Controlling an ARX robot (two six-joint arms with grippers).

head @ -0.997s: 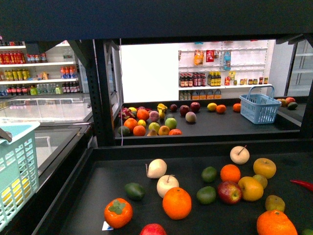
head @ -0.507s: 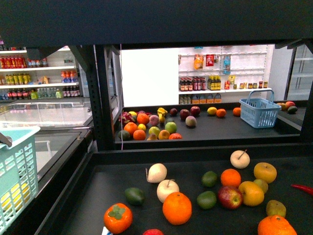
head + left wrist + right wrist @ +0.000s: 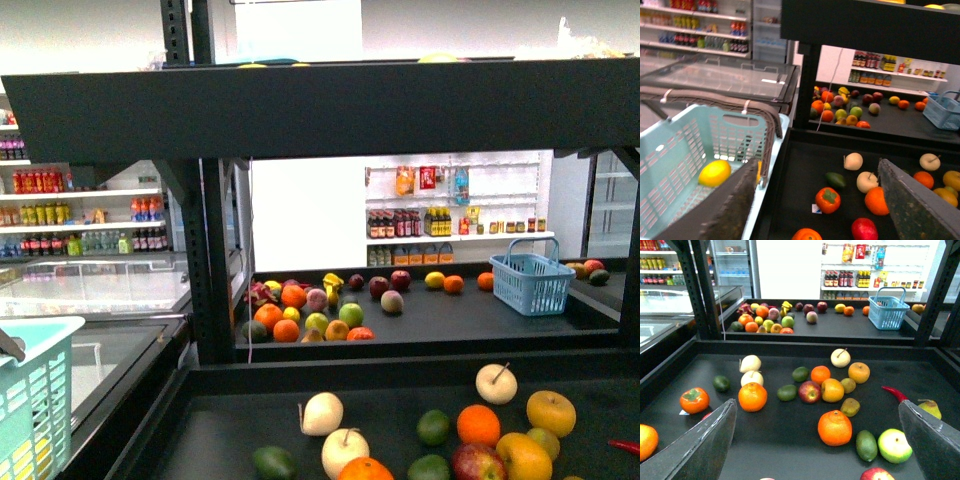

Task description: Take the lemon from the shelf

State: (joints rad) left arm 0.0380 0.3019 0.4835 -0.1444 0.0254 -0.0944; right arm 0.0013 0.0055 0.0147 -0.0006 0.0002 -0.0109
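Left end effector [image 3: 817, 165] and right end effector [image 3: 817, 404] both spread, empty. Yellow fruit lies on side in teal basket [image 3: 670, 150], just beside left finger, lemon still on shelf [image 3: 320, 100]. Left arm nearer.

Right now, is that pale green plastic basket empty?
No. One smooth yellow oval fruit lies inside the pale green plastic basket, seen from the left wrist.
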